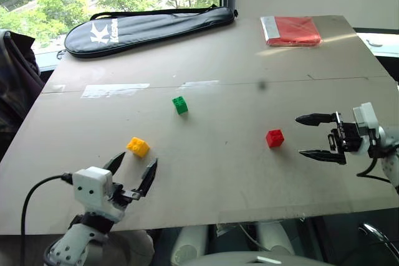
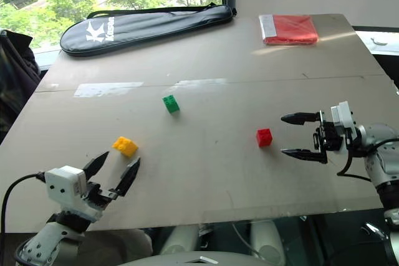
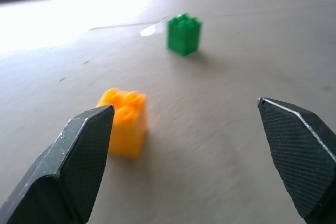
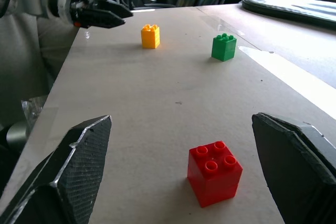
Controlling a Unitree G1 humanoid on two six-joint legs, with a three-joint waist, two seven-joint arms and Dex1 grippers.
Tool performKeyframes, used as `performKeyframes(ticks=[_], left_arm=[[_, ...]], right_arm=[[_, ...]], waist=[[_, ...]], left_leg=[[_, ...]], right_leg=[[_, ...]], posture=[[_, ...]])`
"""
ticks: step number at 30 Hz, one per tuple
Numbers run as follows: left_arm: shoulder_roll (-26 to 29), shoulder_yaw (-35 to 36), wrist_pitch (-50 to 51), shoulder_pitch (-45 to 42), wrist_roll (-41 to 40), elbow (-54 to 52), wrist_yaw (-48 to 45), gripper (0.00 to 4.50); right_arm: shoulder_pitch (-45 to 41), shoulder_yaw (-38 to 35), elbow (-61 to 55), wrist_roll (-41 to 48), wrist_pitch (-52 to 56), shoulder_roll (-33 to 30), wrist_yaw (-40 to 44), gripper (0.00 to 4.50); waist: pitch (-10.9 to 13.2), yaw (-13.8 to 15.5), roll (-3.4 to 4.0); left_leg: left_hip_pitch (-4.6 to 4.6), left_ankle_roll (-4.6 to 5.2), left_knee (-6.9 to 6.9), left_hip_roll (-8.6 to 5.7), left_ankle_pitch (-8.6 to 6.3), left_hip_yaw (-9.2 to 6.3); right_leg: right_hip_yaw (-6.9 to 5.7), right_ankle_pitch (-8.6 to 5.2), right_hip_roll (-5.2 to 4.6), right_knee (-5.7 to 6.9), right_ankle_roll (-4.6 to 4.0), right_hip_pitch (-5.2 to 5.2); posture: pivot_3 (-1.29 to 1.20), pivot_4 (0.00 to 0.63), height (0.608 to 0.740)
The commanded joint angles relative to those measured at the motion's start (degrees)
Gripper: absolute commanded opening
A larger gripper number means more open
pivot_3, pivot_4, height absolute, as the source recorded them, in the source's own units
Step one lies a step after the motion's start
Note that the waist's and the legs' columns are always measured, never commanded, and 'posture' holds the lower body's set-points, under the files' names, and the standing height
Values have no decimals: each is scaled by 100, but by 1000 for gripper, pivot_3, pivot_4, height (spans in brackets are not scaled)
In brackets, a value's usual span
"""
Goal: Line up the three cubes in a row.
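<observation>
small studded yellow plastic cube (image 1: 138,147), green one (image 1: 180,104) and red one (image 1: 275,137) sit apart on the grey counter (image 1: 218,179). left gripper (image 1: 132,174) fingers apart near yellow; right gripper (image 1: 310,136) fingers apart beside red.

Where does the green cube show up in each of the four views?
Left eye view: green cube mid-table, above and between the other two cubes.
Right eye view: same spot, slightly further left in the picture.
Left wrist view: beyond the yellow cube, between the pincer's fingers.
Right wrist view: far across the table, next to the yellow cube.
Shared landmark: the yellow cube, its nearest neighbour in every view.
</observation>
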Motion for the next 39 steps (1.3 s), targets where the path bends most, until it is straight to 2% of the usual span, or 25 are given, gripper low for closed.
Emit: performKeyframes(ticks=[1, 6, 10, 15, 17, 19, 34, 39], left_arm=[[135, 60, -159, -280, 105, -29, 107, 4500], [193, -707, 361, -936, 40, -523, 211, 4500], [46, -1176, 1092, -1835, 307, -601, 900, 4500], [-122, -1777, 2114, -3306, 1307, 146, 1959, 4500], [-337, -2060, 2453, -4082, 1698, 664, 2409, 4500], [-558, -2175, 2736, -4496, 1870, 937, 2710, 4500], [-1213, -2395, 3107, -5126, 2401, 1685, 3331, 4500], [-1434, -2397, 3137, -5510, 2475, 2331, 3535, 4500]], right_arm=[[405, -604, -862, 64, 269, 84, -519, 4396], [1171, -1098, -1556, -63, 421, 282, -978, 4396], [1438, -1390, -1893, -81, 569, 373, -1236, 4396], [1597, -1623, -2113, -154, 756, 539, -1613, 4396], [1717, -1770, -2203, -183, 813, 621, -1822, 4396], [1820, -1873, -2313, -210, 845, 700, -2000, 4396], [2069, -2084, -2521, -347, 819, 964, -2079, 4396], [2009, -2100, -2519, -392, 829, 975, -2065, 4396]], waist=[[-1, 8, 1], [-10, 5, -16], [-12, 4, -11], [-17, 1, -14], [-17, 7, -14], [-18, 28, -23], [-18, 7, -24], [-18, 12, -24]], left_leg=[[-1, 1, 9, 0, 1, 0], [-4, 1, 30, 3, 1, -3], [-5, 2, 30, 2, -1, 6], [4, -1, 28, 8, 1, -4], [6, -1, 29, 6, 1, -3], [-1, -1, 33, 0, 2, -8], [-26, -2, 42, 0, 1, -8], [-26, -2, 42, 0, 1, -10]], right_leg=[[0, 0, 16, 0, 4, 2], [-8, 2, 20, 2, 8, 15], [2, 18, 19, 1, 2, 10], [-9, 32, 35, 8, 23, 15], [-7, 32, 35, 8, 25, 18], [-12, 38, 34, 8, 22, 18], [-8, 48, 29, -1, 18, 1], [-11, 49, 30, -1, 17, 0]], posture=[[0, 150, 712], [0, 150, 712], [0, 150, 712], [0, 150, 712], [0, 150, 712], [0, 150, 712], [0, 150, 712], [0, 150, 712]])
